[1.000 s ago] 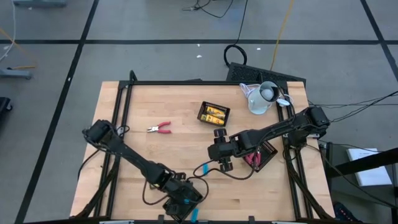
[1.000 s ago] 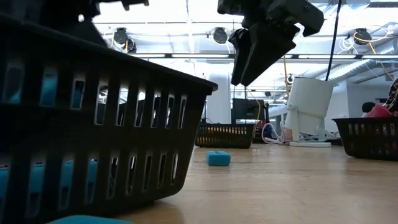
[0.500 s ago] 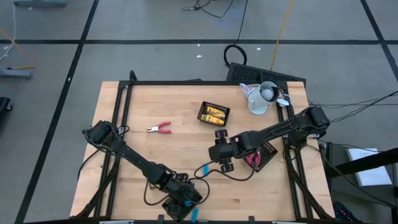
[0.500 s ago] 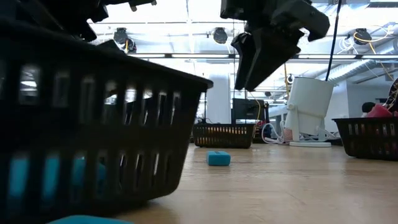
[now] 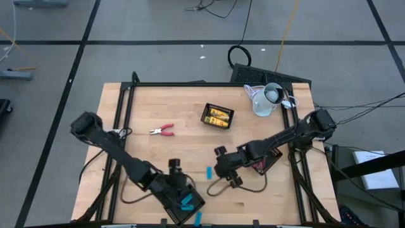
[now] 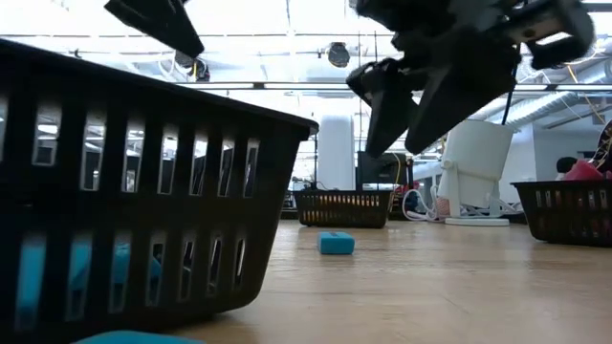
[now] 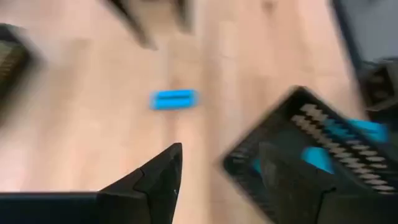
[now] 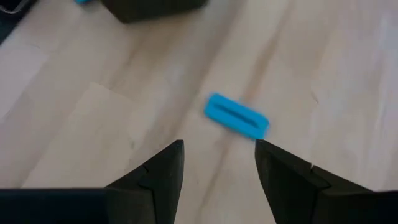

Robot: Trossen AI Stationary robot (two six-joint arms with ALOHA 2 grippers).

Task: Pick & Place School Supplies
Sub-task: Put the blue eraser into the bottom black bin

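a blue piece (image 5: 209, 172) lies alone on the wood, lower centre of the high view. the right gripper (image 5: 219, 166) hangs just right of it, fingers spread wide and empty. the left gripper (image 5: 174, 168) sits to its left, also spread and empty, above a tray (image 5: 183, 204) holding more blue pieces.

Your high view looks straight down on the whole table (image 5: 145, 120). Your low view sits at tabletop height, close behind a black tray (image 6: 143, 191). Both wrist views, somewhat blurred, share the blue piece (image 7: 174, 99) (image 8: 236, 116).
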